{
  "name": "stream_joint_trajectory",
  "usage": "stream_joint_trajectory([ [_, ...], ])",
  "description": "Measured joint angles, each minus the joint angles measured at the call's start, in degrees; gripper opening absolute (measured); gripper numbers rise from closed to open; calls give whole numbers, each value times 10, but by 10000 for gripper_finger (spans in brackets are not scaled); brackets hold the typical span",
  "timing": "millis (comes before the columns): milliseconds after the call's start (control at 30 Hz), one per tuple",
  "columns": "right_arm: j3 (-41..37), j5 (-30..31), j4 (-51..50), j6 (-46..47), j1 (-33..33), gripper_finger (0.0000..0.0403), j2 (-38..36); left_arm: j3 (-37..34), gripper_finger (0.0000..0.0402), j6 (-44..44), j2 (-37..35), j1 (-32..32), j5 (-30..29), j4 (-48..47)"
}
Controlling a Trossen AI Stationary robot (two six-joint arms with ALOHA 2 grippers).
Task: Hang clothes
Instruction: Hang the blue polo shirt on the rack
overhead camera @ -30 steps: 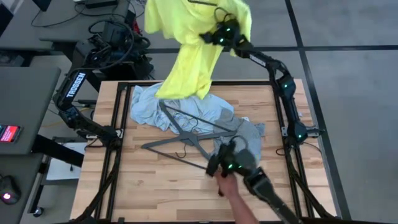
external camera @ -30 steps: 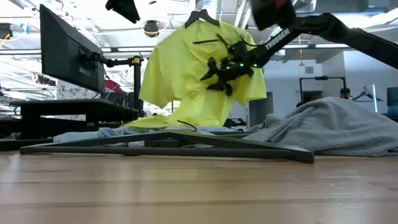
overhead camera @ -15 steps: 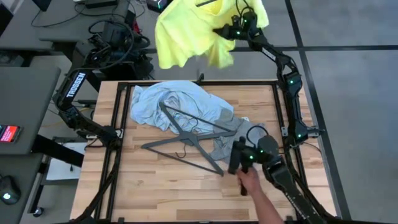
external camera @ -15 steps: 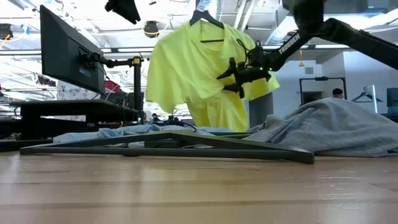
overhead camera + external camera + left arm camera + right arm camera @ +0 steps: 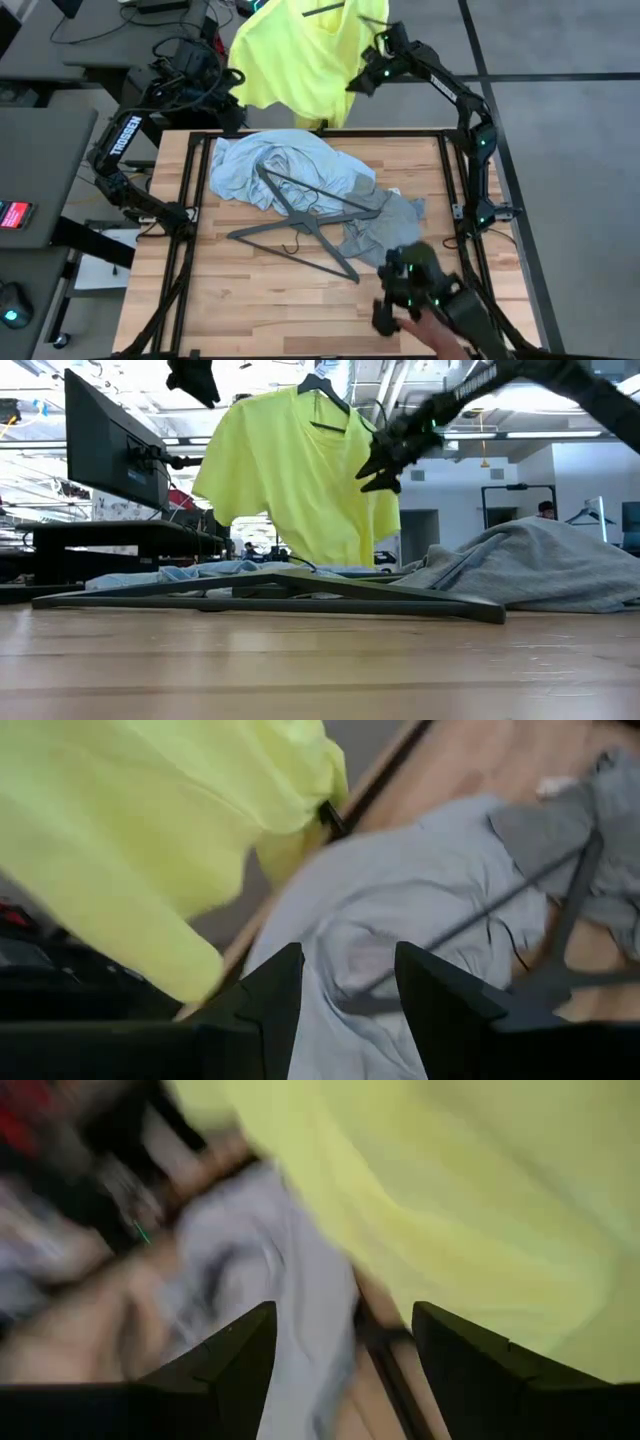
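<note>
1. My right hand (image 5: 362,80) is up in the air past the far edge of the table (image 5: 250,300), a little to the right of its middle.
2. Its two fingers (image 5: 230,1365) are wide apart. Nothing is between them, so it holds nothing.
3. The yellow T-shirt (image 5: 290,55) is just beside my right hand. I cannot tell if they touch.
4. The yellow T-shirt hangs in the air on a dark hanger (image 5: 320,385), past the middle of the far edge. It does not lie on the table.
5. My left hand (image 5: 348,955) is up near the far left corner, on the other side of the yellow T-shirt.
6. Its fingers are apart too, with a small gap. It holds nothing.
7. The blue shirt (image 5: 270,165) lies in a crumpled heap on the table, from the far left corner to the middle.
8. The grey T-shirt (image 5: 385,225) lies crumpled next to it, closer to the right edge. The two touch.
9. Two dark hangers (image 5: 300,215) lie flat on top of these two shirts. Their middles cross, and one reaches out over the bare wood in the middle.
10. A person's hand (image 5: 430,330) is at the near edge, near the right corner. It is with a dark thing (image 5: 410,285) that I cannot make out.
</note>
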Motion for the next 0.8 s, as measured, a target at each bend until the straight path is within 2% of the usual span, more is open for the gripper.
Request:
stream_joint_trajectory([
  [167, 1, 87, -41, -34, 64, 223, -71, -70, 144, 11, 0, 0, 49, 12],
  [333, 1, 178, -123, -38, 121, 223, -119, -155, 144, 10, -25, -5, 84, 59],
  [467, 1, 209, -184, -18, 151, 223, -151, -228, 144, -12, -87, -8, 86, 129],
  [633, 0, 214, -218, 30, 187, 223, -158, -328, 144, -55, -171, -13, 90, 246],
  [800, 0, 220, -239, 72, 229, 223, -159, -412, 144, -66, -209, -33, 97, 287],
])
